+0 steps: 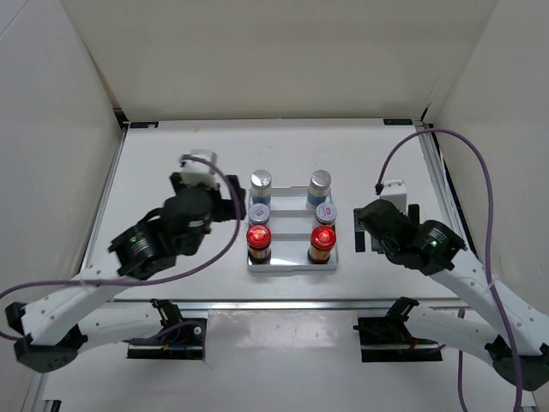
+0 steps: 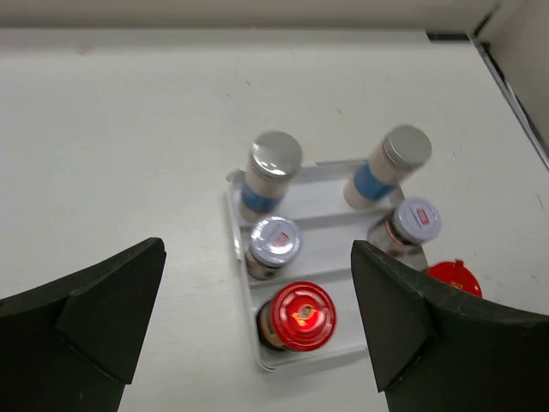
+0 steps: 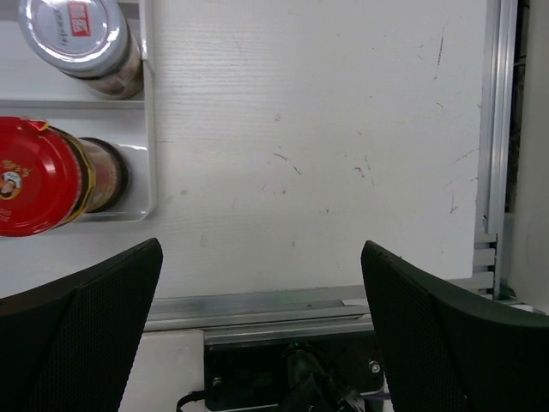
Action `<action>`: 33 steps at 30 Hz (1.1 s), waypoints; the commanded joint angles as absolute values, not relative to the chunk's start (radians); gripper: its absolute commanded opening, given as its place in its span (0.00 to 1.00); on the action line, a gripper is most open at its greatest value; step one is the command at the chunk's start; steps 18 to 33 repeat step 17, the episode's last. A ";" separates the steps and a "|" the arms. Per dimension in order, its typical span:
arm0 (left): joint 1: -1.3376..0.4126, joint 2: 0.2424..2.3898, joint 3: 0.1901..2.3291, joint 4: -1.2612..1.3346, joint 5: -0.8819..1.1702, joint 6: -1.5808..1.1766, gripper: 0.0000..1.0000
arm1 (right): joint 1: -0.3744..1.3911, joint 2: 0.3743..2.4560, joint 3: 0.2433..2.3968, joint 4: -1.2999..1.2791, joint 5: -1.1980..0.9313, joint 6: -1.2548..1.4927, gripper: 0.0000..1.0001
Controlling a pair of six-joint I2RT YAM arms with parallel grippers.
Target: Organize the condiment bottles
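Six condiment bottles stand in the white stepped tray (image 1: 292, 265). Two silver-capped, blue-labelled ones (image 1: 261, 182) (image 1: 320, 182) are in the back row. Two grey-lidded jars (image 1: 259, 215) (image 1: 325, 213) are in the middle row, and two red-lidded jars (image 1: 259, 237) (image 1: 322, 238) in front. My left gripper (image 1: 233, 206) is open and empty just left of the tray. In the left wrist view its gripper (image 2: 257, 335) frames the left red-lidded jar (image 2: 302, 316) from above. My right gripper (image 1: 360, 230) is open and empty right of the tray. In its wrist view (image 3: 262, 326), the right red jar (image 3: 30, 176) and grey jar (image 3: 73, 26) lie at the left edge.
White walls enclose the table on three sides. A metal rail (image 3: 326, 305) runs along the near edge, and another (image 3: 491, 129) along the right edge. Purple cables (image 1: 485, 197) trail from both arms.
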State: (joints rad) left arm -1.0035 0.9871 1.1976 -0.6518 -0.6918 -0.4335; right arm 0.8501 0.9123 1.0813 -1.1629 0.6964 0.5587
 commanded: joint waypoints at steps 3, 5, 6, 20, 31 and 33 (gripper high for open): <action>-1.006 0.795 1.132 -0.648 -0.922 -0.209 1.00 | 0.848 0.804 1.077 -1.114 0.683 0.541 1.00; -1.006 0.718 1.053 -0.638 -0.952 -0.132 1.00 | 0.848 0.793 1.068 -1.114 0.683 0.541 1.00; -1.006 0.697 1.028 -0.624 -0.968 -0.112 1.00 | 0.848 0.779 1.068 -1.114 0.683 0.541 1.00; -1.006 0.554 0.767 -0.584 -1.049 -0.040 1.00 | 0.848 0.810 1.068 -1.095 0.657 0.508 1.00; -1.006 0.554 0.767 -0.584 -1.049 -0.040 1.00 | 0.848 0.810 1.068 -1.095 0.657 0.508 1.00; -1.006 0.554 0.767 -0.584 -1.049 -0.040 1.00 | 0.848 0.810 1.068 -1.095 0.657 0.508 1.00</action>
